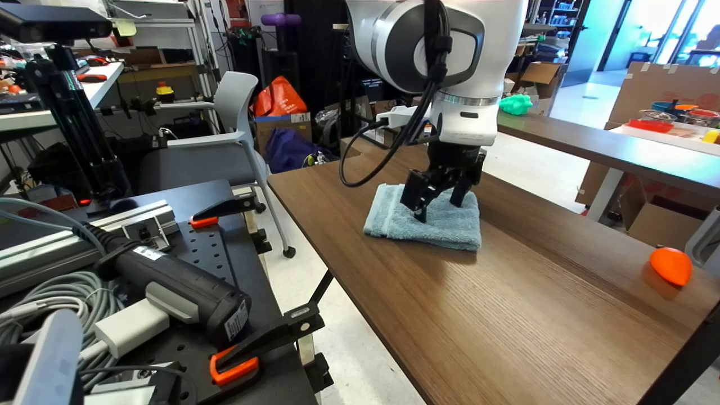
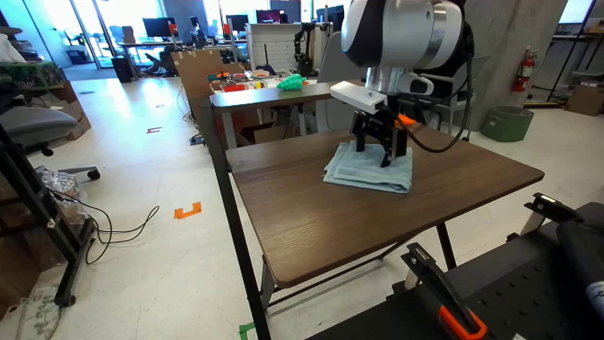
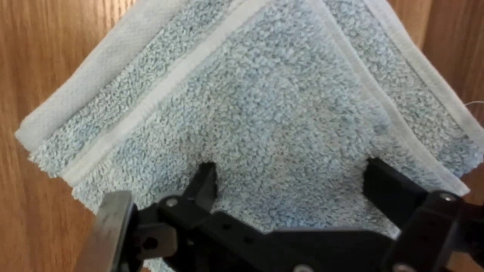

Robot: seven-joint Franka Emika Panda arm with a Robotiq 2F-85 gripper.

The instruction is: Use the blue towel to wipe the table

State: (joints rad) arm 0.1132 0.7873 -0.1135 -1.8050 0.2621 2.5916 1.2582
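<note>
Wrist view: your gripper (image 3: 290, 165) is released, its two black fingers (image 3: 393, 190) spread well apart, with the cloth of the blue towel (image 3: 280, 109) showing between them. Both fingers reach down to the towel's upper face and look to be touching it. You can see the towel lying folded in layers, flat on the brown tabletop (image 3: 41, 56), with pale hems along two of its sides. At the right edge, a thin pale thread (image 3: 474, 102) sticks out beside it.

In both exterior views your gripper points downward over the towel, and the white arm (image 1: 469, 118) hangs from above with black cables (image 1: 415, 121) running along it. In an exterior view you also find an orange object (image 1: 671, 266), rounded with a blunt point, on the tabletop, well apart from the towel. Beyond the tabletop's edge you have a second table (image 1: 607, 146) with a green knobbly object (image 1: 515, 104) on it. Across a gap from the tabletop, a black bench (image 1: 281, 382) carries a coil of grey cable (image 1: 84, 281) and, at its edge, a clamp (image 1: 281, 333) with an orange handle; a grey chair (image 1: 225, 157) stands near that bench.
</note>
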